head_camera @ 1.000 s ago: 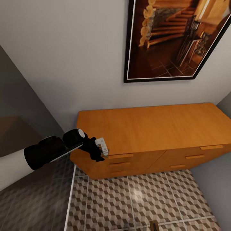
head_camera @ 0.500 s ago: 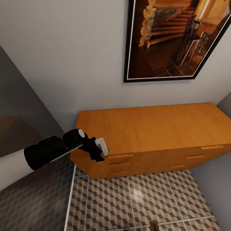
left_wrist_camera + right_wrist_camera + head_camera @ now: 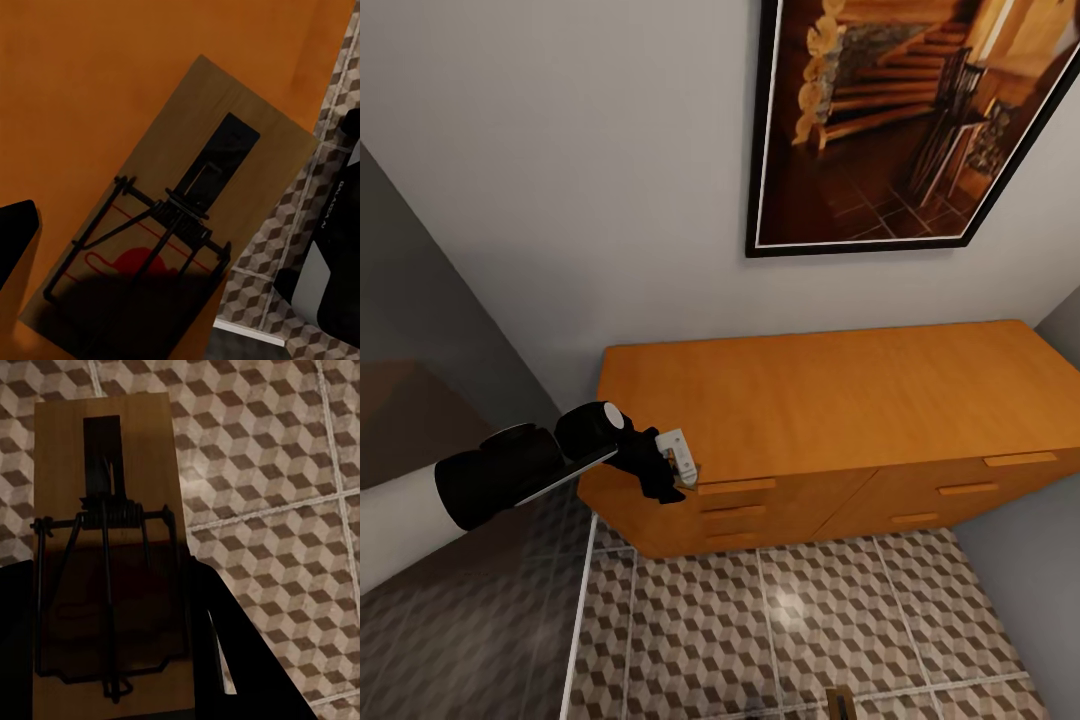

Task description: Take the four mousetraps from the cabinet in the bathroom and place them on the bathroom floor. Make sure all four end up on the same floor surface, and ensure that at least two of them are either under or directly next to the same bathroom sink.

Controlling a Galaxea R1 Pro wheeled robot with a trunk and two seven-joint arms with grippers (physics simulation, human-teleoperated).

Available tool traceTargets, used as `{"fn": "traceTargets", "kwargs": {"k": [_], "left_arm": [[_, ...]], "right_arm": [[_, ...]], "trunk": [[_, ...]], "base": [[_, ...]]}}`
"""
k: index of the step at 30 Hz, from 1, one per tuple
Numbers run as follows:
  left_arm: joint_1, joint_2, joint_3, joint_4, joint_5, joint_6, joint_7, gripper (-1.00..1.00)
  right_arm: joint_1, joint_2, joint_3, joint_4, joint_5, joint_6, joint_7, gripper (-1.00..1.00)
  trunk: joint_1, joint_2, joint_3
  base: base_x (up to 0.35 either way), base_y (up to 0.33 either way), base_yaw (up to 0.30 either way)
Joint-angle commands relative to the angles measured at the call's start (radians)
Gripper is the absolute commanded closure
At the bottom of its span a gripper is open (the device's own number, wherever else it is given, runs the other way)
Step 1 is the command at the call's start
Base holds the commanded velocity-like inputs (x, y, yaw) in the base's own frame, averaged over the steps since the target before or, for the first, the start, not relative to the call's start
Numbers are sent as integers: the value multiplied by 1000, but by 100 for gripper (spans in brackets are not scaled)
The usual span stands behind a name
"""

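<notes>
On the orange-brown cabinet (image 3: 840,400), a mousetrap (image 3: 172,217) lies flat on the top, right at the front-left corner. It is a brown board with a dark wire spring and a red mark. My left gripper (image 3: 678,468) (image 3: 174,244) hovers over it, open, one finger (image 3: 15,236) on each side and clear of the board. My right gripper (image 3: 112,660) is shut on a second mousetrap (image 3: 105,547), held above the cube-patterned bathroom floor (image 3: 262,472) (image 3: 780,620). A small brown piece (image 3: 840,705) shows at the bottom edge of the head view.
A framed picture (image 3: 900,120) hangs on the white wall above the cabinet. The closed drawers (image 3: 740,490) face the tiled floor. A grey wall (image 3: 420,330) closes the left side, and another grey surface (image 3: 1030,540) stands at the right of the cabinet.
</notes>
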Motion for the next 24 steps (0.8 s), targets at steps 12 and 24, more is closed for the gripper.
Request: {"fn": "traceTargets", "kwargs": {"k": [12,24], "left_arm": [[-1,3,0,-1,-3,2,-5,-100],[-1,11,1,-1,-18,2,-5,-100]], "right_arm": [[-1,1,9,1,-10,-3,-5,100],[-1,1,9,1,-10,-3,-5,100]], "trunk": [[1,-2,-2],[1,-2,-2]], "base": [[0,0,0],[0,0,0]]}}
